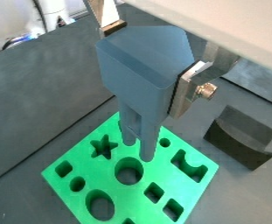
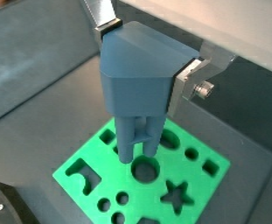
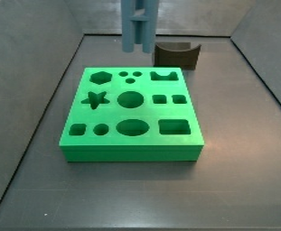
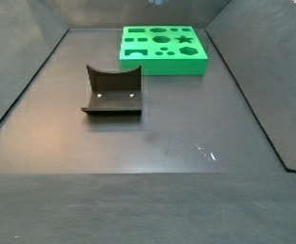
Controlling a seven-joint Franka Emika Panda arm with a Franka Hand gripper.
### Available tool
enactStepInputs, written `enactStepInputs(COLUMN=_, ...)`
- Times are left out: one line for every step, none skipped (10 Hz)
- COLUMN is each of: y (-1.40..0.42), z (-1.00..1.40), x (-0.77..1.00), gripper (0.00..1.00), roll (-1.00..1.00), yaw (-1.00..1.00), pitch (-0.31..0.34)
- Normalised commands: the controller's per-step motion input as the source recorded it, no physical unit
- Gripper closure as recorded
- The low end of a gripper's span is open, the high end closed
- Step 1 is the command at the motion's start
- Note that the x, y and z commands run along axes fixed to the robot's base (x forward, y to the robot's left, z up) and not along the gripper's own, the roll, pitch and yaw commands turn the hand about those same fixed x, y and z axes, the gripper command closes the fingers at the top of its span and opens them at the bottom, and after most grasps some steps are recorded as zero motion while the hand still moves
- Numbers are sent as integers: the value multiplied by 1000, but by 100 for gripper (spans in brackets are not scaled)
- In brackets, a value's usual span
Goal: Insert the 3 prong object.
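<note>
The dark grey floor (image 4: 163, 143) of the walled workspace fills most of a side view, which takes in the whole work area but shows only the prong tips of the held piece and none of the gripper. On that floor lies the flat green plastic board (image 3: 133, 115) cut with shaped holes: a star, circles, squares, an arch and a triangle of three small round holes. Both side views show the board (image 4: 163, 48) whole, while the wrist views catch only part of it (image 1: 132, 171) (image 2: 149, 171) under the piece.

The dark L-shaped fixture (image 4: 112, 92) stands on its base plate well apart from the board; a wrist view shows it (image 1: 240, 136) just off the board's corner.

The blue-grey plastic three-prong object (image 1: 144, 74) is a blocky body with a peaked upper end and narrow prongs pointing down. It hangs upright above the board, its prongs over the holes near the big round one, clear of the surface as far as both wrist views (image 2: 138, 83) show. A side view shows only its lower shaft (image 3: 137, 25) above the board's far edge.

The gripper (image 1: 149, 39) pinches the object from opposite sides; one silver finger plate (image 2: 187, 74) lies flat against its flank.
</note>
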Motion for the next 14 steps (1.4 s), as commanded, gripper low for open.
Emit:
enactStepInputs(y=369, z=-931, x=-31, gripper=100, roll=-29, yaw=-626, pitch=-89)
enactStepInputs(y=577, z=-914, x=-46, gripper=100, roll=-39, yaw=-386, pitch=-99)
enactStepInputs(y=614, z=-909, x=-49, gripper=100, roll=-34, yaw=-346, pitch=-103)
enactStepInputs(y=549, z=-866, x=-86, gripper=100, roll=-11, yaw=-383, pitch=-120)
enactStepInputs(y=494, z=-643, x=-166, gripper=100, roll=0, yaw=-386, pitch=-74)
enactStepInputs(y=437, z=-537, x=-229, gripper=100, roll=0, yaw=-371, pitch=-51)
enactStepInputs(y=211, z=-351, x=-134, gripper=100, roll=0, yaw=-249, pitch=-9)
enactStepInputs(y=134, z=-237, x=-20, gripper=100, roll=-43, yaw=-137, pitch=-3)
enactStepInputs(y=143, z=-166, x=-29, gripper=100, roll=-67, yaw=-129, pitch=-4)
enactStepInputs(y=163, z=-186, x=-46, gripper=100, roll=0, yaw=-820, pitch=0)
enactStepInputs(y=0, z=-209, x=-46, gripper=100, roll=44, yaw=-969, pitch=27)
enactStepInputs(y=0, z=-194, x=-57, gripper=100, roll=53, yaw=-954, pitch=26)
enactStepInputs(y=0, z=-157, x=-69, gripper=100, roll=43, yaw=-1000, pitch=19)
enactStepInputs(y=0, z=-157, x=-29, gripper=100, roll=30, yaw=-1000, pitch=26)
